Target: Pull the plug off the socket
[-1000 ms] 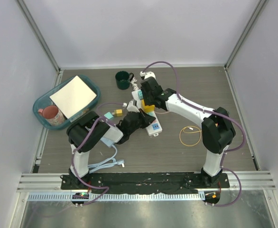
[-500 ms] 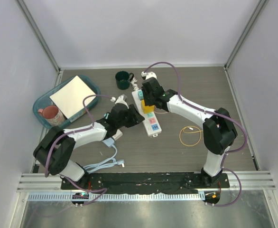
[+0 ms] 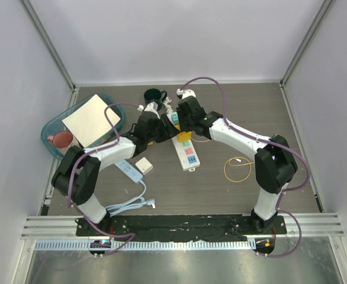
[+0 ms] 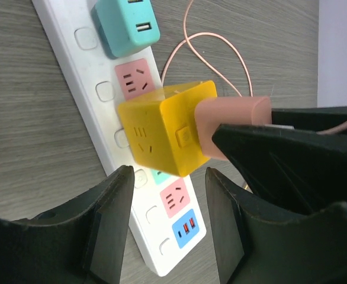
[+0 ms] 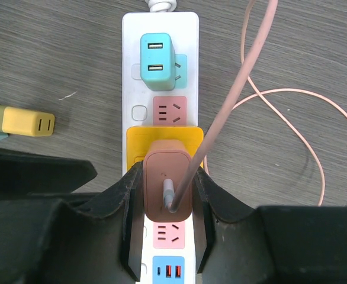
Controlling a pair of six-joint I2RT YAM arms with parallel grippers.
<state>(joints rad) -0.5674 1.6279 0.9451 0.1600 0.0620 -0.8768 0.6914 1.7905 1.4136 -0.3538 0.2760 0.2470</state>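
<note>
A white power strip [image 3: 189, 157] lies mid-table. A yellow cube adapter [image 5: 161, 135] sits in it, and the salmon-pink plug [image 5: 167, 186] with its pink cable [image 5: 238, 77] sits in the cube. My right gripper [image 5: 167, 174] is shut on this plug, a finger on each side. My left gripper [image 4: 169, 173] is open just beside it. Its fingers [image 4: 111, 207] straddle the strip [image 4: 61, 41] without touching it, and the yellow cube [image 4: 161, 139] and the plug [image 4: 233, 118] lie just ahead. In the top view both grippers meet over the strip's far half.
A teal adapter [image 5: 157, 62] is plugged in near the strip's far end. A small yellow plug [image 5: 28, 121] lies left of the strip. A teal bin [image 3: 55, 125], a green mug [image 3: 156, 94], a white adapter [image 3: 143, 166], a light blue cable [image 3: 129, 204] and a yellow cable ring [image 3: 237, 168] surround it.
The left arm has swung away from me along the strip, and its gripper has opened. A white adapter now lies uncovered on the table. The right gripper kept its hold.
</note>
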